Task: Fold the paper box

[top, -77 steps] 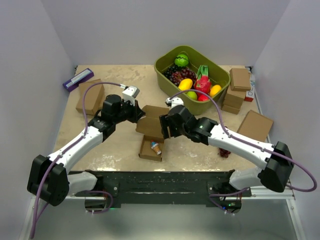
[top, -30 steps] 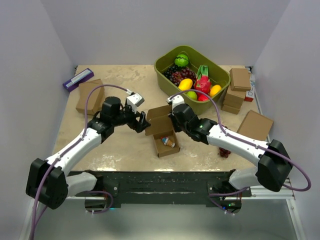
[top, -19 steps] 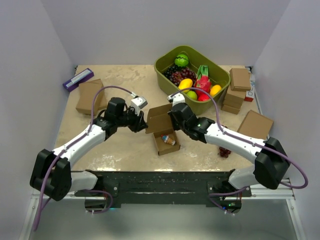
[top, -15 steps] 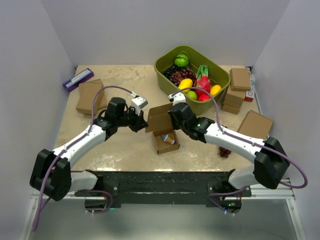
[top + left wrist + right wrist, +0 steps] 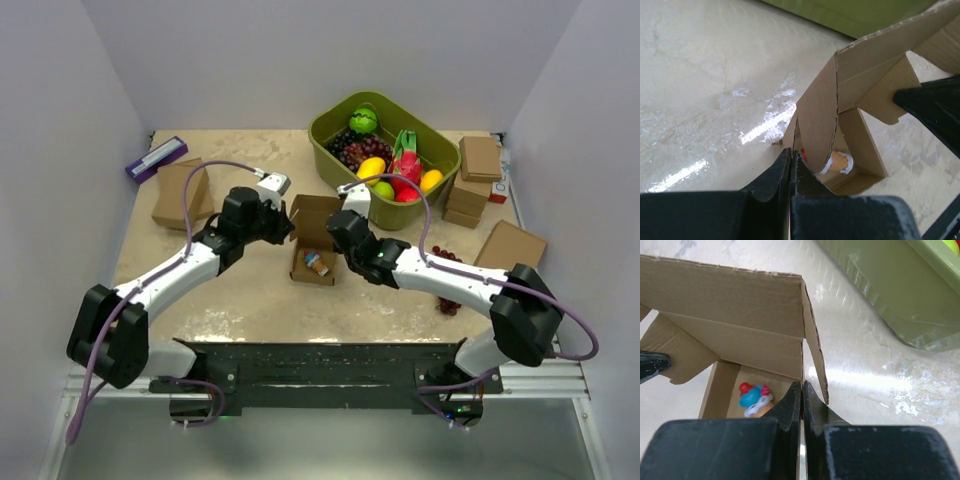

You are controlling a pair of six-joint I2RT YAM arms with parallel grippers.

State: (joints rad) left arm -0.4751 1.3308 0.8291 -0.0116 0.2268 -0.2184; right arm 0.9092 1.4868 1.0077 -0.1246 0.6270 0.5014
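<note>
The paper box (image 5: 312,215) stands half-folded at the table's middle, its tray open and its lid raised at the back. A small colourful toy (image 5: 317,263) lies inside the tray. My left gripper (image 5: 287,230) is shut on the lid's left side flap, and in the left wrist view its tips (image 5: 791,154) pinch the cardboard edge of the box (image 5: 860,65). My right gripper (image 5: 336,238) is shut on the lid's right side flap. The right wrist view shows its tips (image 5: 802,386) clamped on that flap of the lid (image 5: 735,295), beside the toy (image 5: 754,396).
A green bin (image 5: 325,140) of fruit sits just behind the box. Stacks of small brown boxes (image 5: 478,170) and a larger flat one (image 5: 510,250) are at the right. Another brown box (image 5: 180,192) and a purple item (image 5: 155,158) lie at the left. Grapes (image 5: 448,305) rest near the right arm.
My left gripper has shut on the lid's left side flap. The box has shifted left and back, with both arms moving along with it.
</note>
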